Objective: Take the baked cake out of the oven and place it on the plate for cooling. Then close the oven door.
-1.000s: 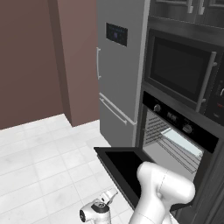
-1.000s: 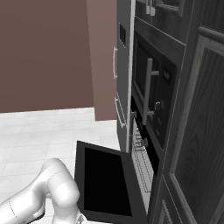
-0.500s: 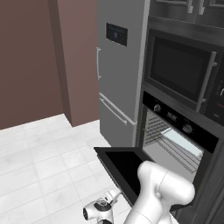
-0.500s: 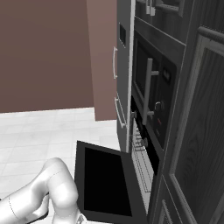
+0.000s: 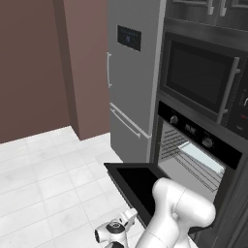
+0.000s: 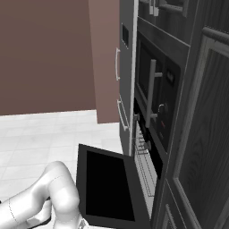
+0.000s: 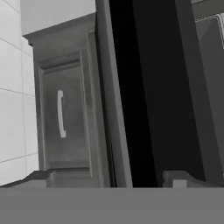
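Observation:
The black oven stands open, its wire racks showing. The oven door hangs dropped flat in front of it. My gripper is low near the floor at the door's front edge. In the hand view the gripper is open, its fingertips wide apart with nothing between them. That view is rolled and looks along the oven door's edge and its dark glass. The cake and the plate are out of view.
A microwave with a vertical handle sits above the oven. A tall grey fridge stands to its left. A grey cabinet front with a small handle lies beyond the gripper. White floor tiles spread to the left.
The hand has barely shifted low beside the door. The jaws stay wide apart.

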Controlling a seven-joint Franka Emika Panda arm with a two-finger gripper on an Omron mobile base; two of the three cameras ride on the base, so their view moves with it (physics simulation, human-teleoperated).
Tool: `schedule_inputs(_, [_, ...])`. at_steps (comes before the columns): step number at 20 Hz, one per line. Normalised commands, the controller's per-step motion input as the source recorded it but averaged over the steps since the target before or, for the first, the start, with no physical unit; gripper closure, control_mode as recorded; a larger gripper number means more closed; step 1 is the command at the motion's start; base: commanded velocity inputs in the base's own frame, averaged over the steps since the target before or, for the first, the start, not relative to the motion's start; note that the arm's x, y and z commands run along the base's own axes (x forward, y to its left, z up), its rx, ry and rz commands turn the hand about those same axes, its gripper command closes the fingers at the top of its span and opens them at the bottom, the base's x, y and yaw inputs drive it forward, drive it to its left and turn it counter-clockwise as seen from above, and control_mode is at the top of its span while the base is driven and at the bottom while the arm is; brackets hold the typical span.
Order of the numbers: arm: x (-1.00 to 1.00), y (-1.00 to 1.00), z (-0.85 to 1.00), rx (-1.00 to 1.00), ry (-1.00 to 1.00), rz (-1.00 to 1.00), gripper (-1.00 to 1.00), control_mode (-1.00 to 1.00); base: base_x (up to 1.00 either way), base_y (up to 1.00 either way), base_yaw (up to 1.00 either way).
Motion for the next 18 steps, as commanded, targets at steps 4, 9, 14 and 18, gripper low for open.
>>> schedule_inputs(4, [0.43, 0.27, -0.48, -0.28, -0.1, -0.21, -1.0, -1.0, 0.0, 0.0, 0.0])
schedule_inputs(9, [0.33, 0.22, -0.25, -0.29, -0.21, -0.21, -1.0, -1.0, 0.0, 0.0, 0.0])
schedule_inputs(14, [0.33, 0.1, 0.0, -0.31, -0.33, -0.23, -1.0, -1.0, 0.0, 0.0, 0.0])
schedule_inputs(18, [0.42, 0.01, 0.01, -0.32, -0.34, -0.25, -1.0, -1.0, 0.0, 0.0, 0.0])
